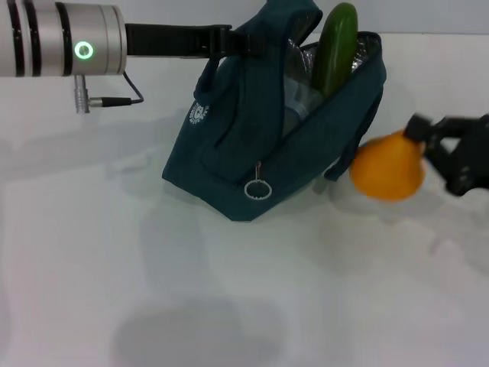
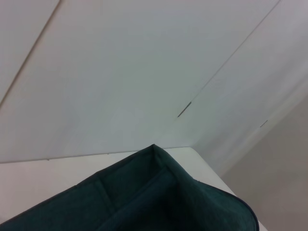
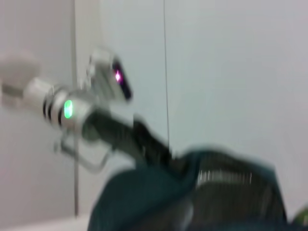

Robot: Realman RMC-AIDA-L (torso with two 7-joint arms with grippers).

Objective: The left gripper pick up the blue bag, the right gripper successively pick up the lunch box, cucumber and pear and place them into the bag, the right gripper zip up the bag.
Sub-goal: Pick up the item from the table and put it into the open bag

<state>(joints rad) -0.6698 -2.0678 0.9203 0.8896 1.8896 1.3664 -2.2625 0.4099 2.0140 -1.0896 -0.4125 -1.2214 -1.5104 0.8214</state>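
My left gripper (image 1: 233,42), black two-finger claw w/ silver wrist, is clamped on the far top edge of the dark blue fabric bag (image 1: 267,145), holding it open. Long dark green cucumber (image 1: 335,47) stands upright inside. Orange-yellow pear (image 1: 388,168) hangs above the white table (image 1: 229,306) just right of bag; my right gripper (image 1: 451,157), black claw, is closed on its top

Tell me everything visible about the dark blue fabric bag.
The dark blue fabric bag stands tilted on the white table, top open, showing a silvery lining. A white round logo and a metal ring zipper pull mark its side. The left gripper holds its top edge. A dark green cucumber sticks out; the orange-yellow pear is held beside it by the right gripper.
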